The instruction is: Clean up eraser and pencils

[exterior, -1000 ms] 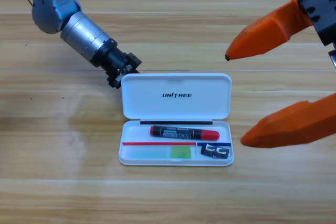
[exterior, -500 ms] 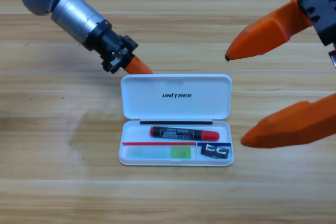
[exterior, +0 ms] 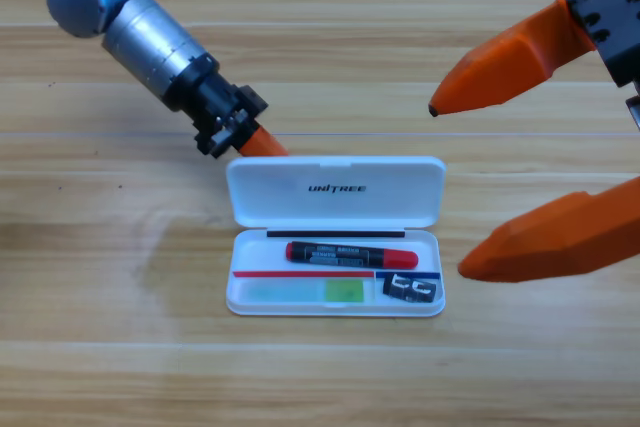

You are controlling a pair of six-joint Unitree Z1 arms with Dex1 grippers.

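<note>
The white case (exterior: 238, 299) lies open at the table's middle with its lid (exterior: 400, 205) raised behind the tray. In the tray's upper slot lies the red pencil (exterior: 350, 252) with its black middle. A flat pale green strip (exterior: 312, 292) fills the lower slot, and the black eraser (exterior: 411, 289) sits in the lower right compartment. My left gripper (exterior: 264, 143) comes in from the upper left and sits right behind the lid's top left corner, partly hidden by it. Large at the right edge, my right gripper (exterior: 447, 189) stands open and holds nothing.
The grey left arm (exterior: 150, 32) slants across the upper left of the wooden table (exterior: 120, 347). The right gripper's orange fingers (exterior: 520, 52) reach in above and beside the case's right end.
The left gripper rose from behind the lid's corner, then came forward against its back. The lid's top edge now sits lower, tipped towards the tray. The right gripper has not moved.
</note>
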